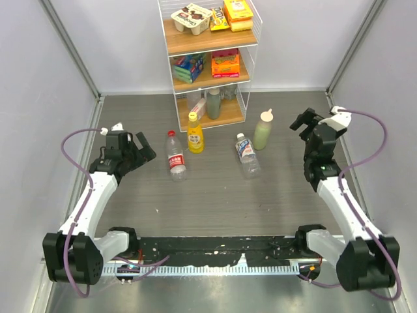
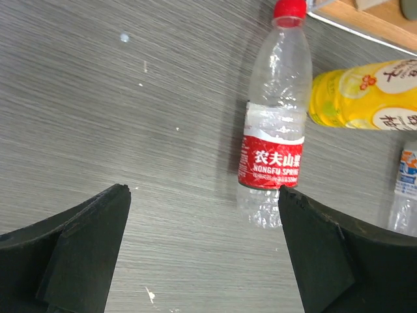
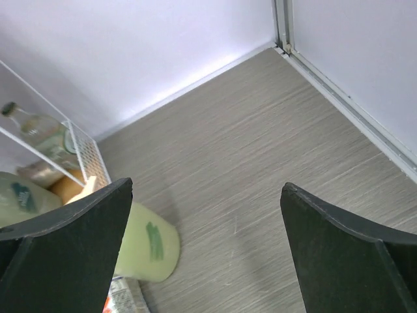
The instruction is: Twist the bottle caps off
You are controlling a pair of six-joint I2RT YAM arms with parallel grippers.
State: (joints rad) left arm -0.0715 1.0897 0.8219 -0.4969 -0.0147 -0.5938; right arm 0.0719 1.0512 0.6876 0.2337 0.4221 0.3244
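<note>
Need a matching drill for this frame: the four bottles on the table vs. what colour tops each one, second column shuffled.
Bottles:
1. red-label bottle
2. yellow juice bottle
3. blue-label bottle
4. pale green bottle

Tops:
a. white cap
b. cream pointed top
c. red cap
d. yellow cap

Pairs: 1-c, 2-d, 3-a, 4-b
</note>
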